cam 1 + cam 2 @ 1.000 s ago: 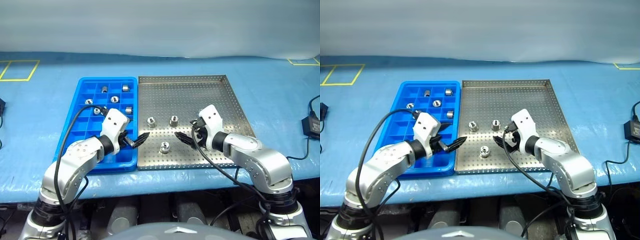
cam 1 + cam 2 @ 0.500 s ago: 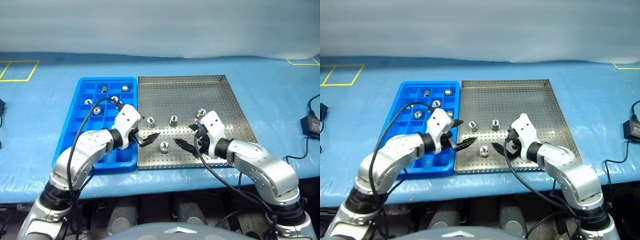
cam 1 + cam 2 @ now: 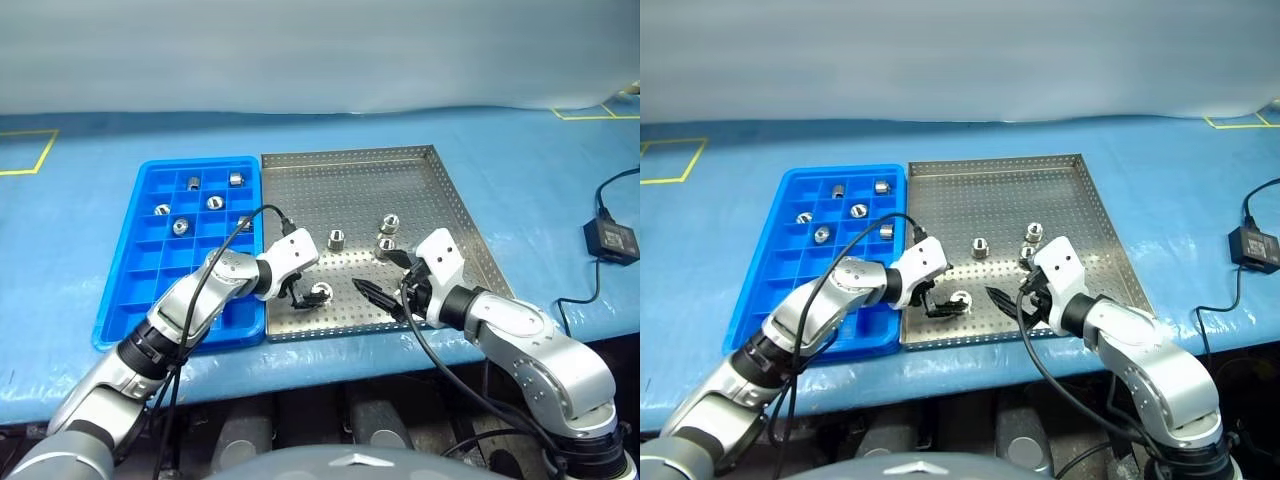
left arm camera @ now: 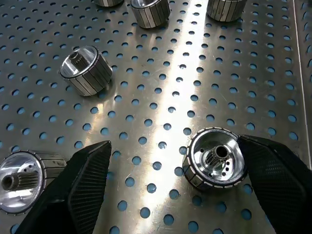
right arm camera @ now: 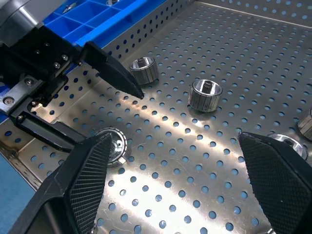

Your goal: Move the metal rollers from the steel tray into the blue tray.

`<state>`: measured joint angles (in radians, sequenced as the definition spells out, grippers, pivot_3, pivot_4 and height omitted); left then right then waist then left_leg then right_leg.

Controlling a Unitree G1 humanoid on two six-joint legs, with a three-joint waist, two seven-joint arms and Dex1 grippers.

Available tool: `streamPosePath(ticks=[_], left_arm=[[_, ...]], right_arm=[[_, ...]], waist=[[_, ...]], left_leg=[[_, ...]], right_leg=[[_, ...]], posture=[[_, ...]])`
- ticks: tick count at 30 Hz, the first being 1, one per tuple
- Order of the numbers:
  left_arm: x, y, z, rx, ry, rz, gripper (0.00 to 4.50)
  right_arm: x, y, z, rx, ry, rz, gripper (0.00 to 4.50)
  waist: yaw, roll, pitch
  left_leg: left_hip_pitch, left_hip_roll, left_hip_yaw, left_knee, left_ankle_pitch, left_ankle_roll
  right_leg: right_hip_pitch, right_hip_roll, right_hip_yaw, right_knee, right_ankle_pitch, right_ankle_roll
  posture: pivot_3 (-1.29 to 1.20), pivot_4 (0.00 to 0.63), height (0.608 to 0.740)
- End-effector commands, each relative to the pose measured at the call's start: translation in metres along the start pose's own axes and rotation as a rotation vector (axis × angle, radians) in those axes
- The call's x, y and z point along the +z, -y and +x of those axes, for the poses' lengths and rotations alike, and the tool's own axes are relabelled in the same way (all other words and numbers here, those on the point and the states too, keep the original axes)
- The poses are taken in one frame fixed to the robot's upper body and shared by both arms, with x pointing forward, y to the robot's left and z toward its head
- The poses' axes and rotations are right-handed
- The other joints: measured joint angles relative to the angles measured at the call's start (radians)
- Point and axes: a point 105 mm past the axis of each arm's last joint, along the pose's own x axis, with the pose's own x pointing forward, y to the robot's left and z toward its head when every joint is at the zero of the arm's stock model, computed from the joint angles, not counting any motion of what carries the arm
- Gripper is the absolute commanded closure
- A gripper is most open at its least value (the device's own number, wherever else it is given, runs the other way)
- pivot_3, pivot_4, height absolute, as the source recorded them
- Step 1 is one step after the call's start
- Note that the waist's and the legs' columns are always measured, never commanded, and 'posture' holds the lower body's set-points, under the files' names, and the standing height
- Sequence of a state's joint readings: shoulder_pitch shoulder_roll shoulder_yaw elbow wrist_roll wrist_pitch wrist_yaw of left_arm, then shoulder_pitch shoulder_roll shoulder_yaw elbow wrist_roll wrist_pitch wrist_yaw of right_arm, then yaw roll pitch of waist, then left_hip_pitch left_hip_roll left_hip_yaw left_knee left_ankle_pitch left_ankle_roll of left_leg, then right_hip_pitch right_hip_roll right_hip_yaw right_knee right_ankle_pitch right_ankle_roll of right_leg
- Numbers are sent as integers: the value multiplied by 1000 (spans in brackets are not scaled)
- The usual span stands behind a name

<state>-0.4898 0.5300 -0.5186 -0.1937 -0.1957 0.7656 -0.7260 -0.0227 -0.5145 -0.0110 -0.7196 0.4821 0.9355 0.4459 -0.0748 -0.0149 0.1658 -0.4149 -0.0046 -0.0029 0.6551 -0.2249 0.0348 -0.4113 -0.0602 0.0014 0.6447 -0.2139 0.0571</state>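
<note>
Left pincer (image 3: 303, 296) is wide open and empty, straddling the nearest roller (image 4: 216, 159) in the steel tray (image 3: 420, 185). In the left wrist view one finger is touching or just beside the roller's wall; the other finger (image 4: 87, 178) is well apart from it. Right pincer (image 3: 385, 290) also wide open, empty, hovering over the steel tray just beside the same roller.

Where the work is:
- Six rollers left in the steel tray: this one near the tray's front edge, two (image 3: 337, 239) further back toward the middle, and three beside the right pincer.
- About five rollers (image 3: 181, 226) already sit in single cells toward the back of the blue tray (image 3: 120, 305), which lies touching the steel tray's left rim.

Handling, my read:
- Solid machined metal: stiff, dense for its size, not fragile.
- Polished top face, finely ribbed side wall, toothed central hole.
- Short squat cylinder standing on its flat end, so it won't roll unless tipped.
- I'd grip across the ribbed wall, fingers on opposite sides, low on the body. The ribs give bite; the shiny top would slip.
- Off-centre closing could skid it over the tray's smooth perforated floor.

Blue tray is moulded plastic with a square grid of cells. Both trays sit on a blue-covered bench (image 3: 520, 150).
</note>
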Motion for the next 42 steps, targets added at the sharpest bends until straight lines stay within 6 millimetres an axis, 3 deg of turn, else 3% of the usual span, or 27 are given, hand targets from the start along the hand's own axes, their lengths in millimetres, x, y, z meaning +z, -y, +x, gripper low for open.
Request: streamPosePath(ticks=[1,4,7,10,13,16,21,25,36,42], left_arm=[[-5,0,4,-13,-28,6,0],[-9,2,7,-27,-46,9,0],[-11,2,8,-28,-54,8,583],[-12,3,8,-32,-56,0,1537],[-9,12,8,-79,-30,-1,1537],[-7,11,7,-72,-15,-14,2394],[0,7,1,-58,34,-41,2394],[3,3,-5,-40,61,-46,3307],[12,-4,-9,-7,97,-67,3307],[23,-15,-22,58,147,-102,3307]], right_arm=[[15,-2,-5,-16,65,-37,135],[15,-1,-5,-24,65,-36,135],[14,-1,-5,-28,62,-35,95],[14,-2,-4,-29,62,-32,95],[14,-1,-2,-31,63,-29,95],[15,0,-1,-32,63,-29,95],[15,1,2,-30,59,-30,95],[3,7,8,-60,-16,-33,95],[2,10,18,-67,-47,-46,95],[2,6,21,-33,-44,-42,95]], waist=[[-3,0,0],[-4,0,-1],[-4,0,-1],[-4,0,-1],[-4,1,-1],[-4,1,-1],[-3,1,-1],[-5,1,-1],[1,1,-1],[1,1,-1]], left_leg=[[0,0,0,0,0,0],[0,0,0,1,0,0],[0,0,0,2,0,1],[0,0,0,3,-1,2],[0,0,1,5,-1,2],[0,0,2,5,-1,3],[0,0,3,5,-1,4],[0,0,4,5,-1,4],[0,0,7,5,-2,6],[0,0,8,6,-2,6]], right_leg=[[0,0,0,0,0,0],[1,0,0,0,0,0],[1,0,0,0,0,1],[1,0,1,0,1,2],[2,0,2,0,2,3],[2,-1,3,0,2,4],[1,-1,4,0,3,4],[0,0,5,0,3,4],[-1,0,8,0,4,6],[-2,0,9,0,5,8]], posture=[[-215,150,740],[-213,150,740],[-213,150,740],[-211,150,740],[-202,150,740],[-197,150,740],[-185,150,740],[-172,150,740],[-141,150,740],[-119,150,740]])
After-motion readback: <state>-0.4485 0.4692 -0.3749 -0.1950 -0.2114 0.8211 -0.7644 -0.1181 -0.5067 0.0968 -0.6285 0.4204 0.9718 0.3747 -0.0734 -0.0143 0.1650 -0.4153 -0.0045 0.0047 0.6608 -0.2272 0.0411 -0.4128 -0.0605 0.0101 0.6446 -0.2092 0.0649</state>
